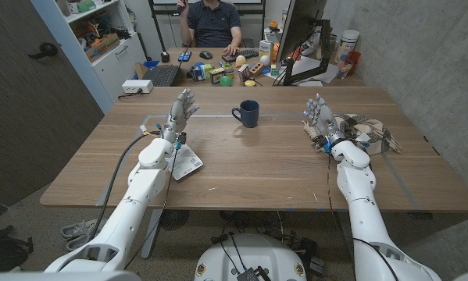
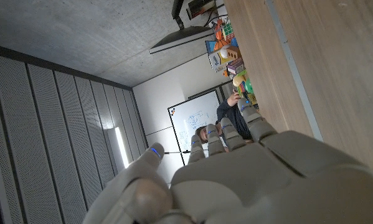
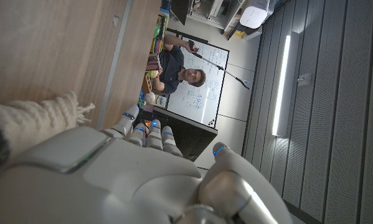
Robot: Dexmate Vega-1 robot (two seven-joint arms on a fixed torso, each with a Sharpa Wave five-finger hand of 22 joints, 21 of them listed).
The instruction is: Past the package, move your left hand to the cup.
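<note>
- Head view: the left hand (image 1: 180, 109) was raised over the table (image 1: 257, 168), fingers spread and pointing forward, grasping nothing. The cup (image 1: 247, 113), dark blue with its handle toward this hand, stood upright to the hand's right, well apart; whether anything was in it could not be told. The package (image 1: 186, 161), a white printed pouch, lay behind the hand, under the forearm.
- Head view: the right hand (image 1: 319, 119) was also released, fingers apart and pointing forward. Just beside it, on its outer side, lay a cloth (image 1: 366, 131) with a pale weave and fringe. The cup stood to this hand's left, well apart.
- Left wrist view: the left hand (image 2: 236, 174) showed its palm, fingers extended beside the table's edge, with a person (image 2: 233, 118) seated beyond them.
- Right wrist view: the right hand (image 3: 130, 174) showed its palm, fingers extended; the cloth (image 3: 33, 121) lay just beside it, and the person (image 3: 177, 68) sat beyond the fingertips.
</note>
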